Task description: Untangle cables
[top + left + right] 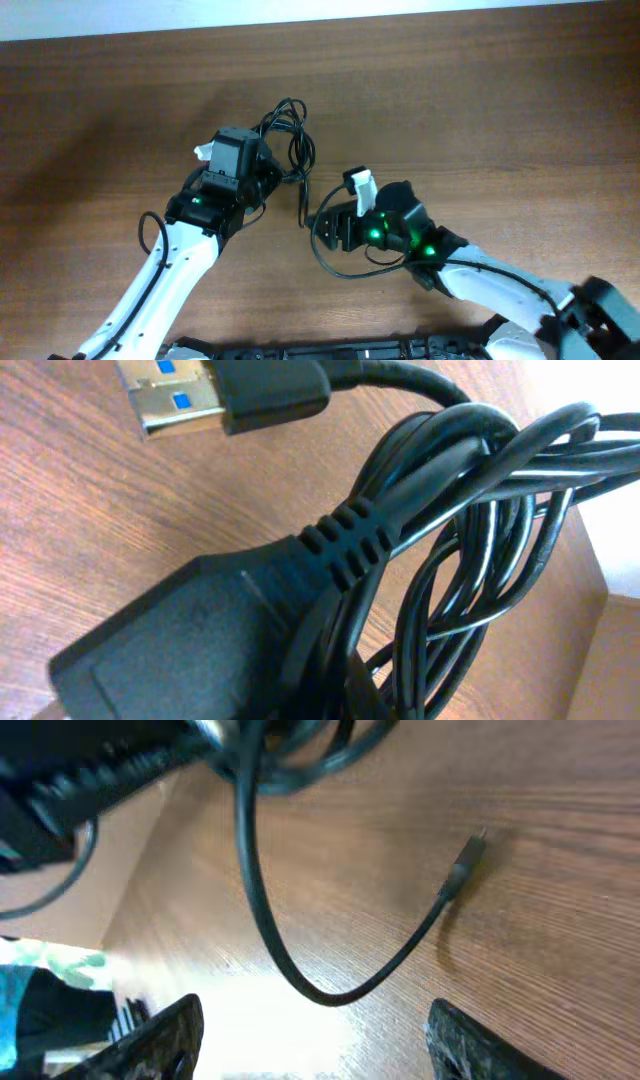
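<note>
— Wooden table (480, 110), brown grain under both arms; what has the right gripper (315, 1025) got?

— Nothing; its fingers (165, 1032) stand wide apart with only tabletop between them; just ahead of the tips one cord (300, 988) sags in a loop over the wood; further ahead it ends in a small plug (467, 855) close to the table; furthest out the dark bundle and the other arm show only as a blur.

— And the left gripper (268, 168)?

— Closed tight; its own camera does not show its fingers; right up against it sits a thick moulded plug (200, 630) with a ribbed collar; whether the jaws pinch that plug or a strand I cannot tell; just past it the cables (470, 510) coil in a tangled black bundle, strands crossing over and under one another; furthest ahead a USB plug (200, 400) with blue inserts lies over the wood.

— Seen from above?

— The two grippers are near each other but apart; one strand hangs between them, doubled back in a narrow loop; the bundle lies just ahead of the left one.
</note>
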Robot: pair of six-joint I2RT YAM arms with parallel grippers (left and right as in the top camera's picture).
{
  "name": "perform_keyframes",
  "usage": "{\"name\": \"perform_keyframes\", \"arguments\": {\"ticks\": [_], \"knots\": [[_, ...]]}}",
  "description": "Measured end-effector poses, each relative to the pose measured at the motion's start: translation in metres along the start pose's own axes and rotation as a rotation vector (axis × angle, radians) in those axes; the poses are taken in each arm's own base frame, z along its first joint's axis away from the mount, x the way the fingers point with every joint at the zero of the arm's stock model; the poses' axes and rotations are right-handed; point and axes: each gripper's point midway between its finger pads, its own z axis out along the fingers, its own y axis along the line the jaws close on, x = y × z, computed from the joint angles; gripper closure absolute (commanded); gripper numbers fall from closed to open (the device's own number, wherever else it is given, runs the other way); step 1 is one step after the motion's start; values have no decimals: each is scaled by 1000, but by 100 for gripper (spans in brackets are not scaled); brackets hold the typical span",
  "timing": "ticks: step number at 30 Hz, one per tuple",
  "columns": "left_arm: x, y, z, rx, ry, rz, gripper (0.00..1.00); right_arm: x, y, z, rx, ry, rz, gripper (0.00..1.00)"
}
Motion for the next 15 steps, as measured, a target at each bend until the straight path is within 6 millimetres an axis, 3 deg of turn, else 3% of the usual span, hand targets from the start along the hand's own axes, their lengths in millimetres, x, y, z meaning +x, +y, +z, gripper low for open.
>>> {"name": "perform_keyframes", "arguments": {"ticks": [4, 7, 10, 13, 15], "knots": [[6, 0, 0, 5, 32, -89, 100, 4, -5, 16, 4, -15, -33, 96], [7, 3, 0, -8, 39, -88, 100, -12, 8, 15, -46, -80, -51, 96], [-2, 7, 0, -34, -15, 22, 100, -13, 15, 5, -151, -29, -18, 96], [-14, 13, -1, -77, -78, 193, 100, -26, 23, -26, -349, 43, 70, 96], [-15, 14, -1, -85, -79, 306, 100, -49, 37, -49, -472, 1, 69, 96]]}}
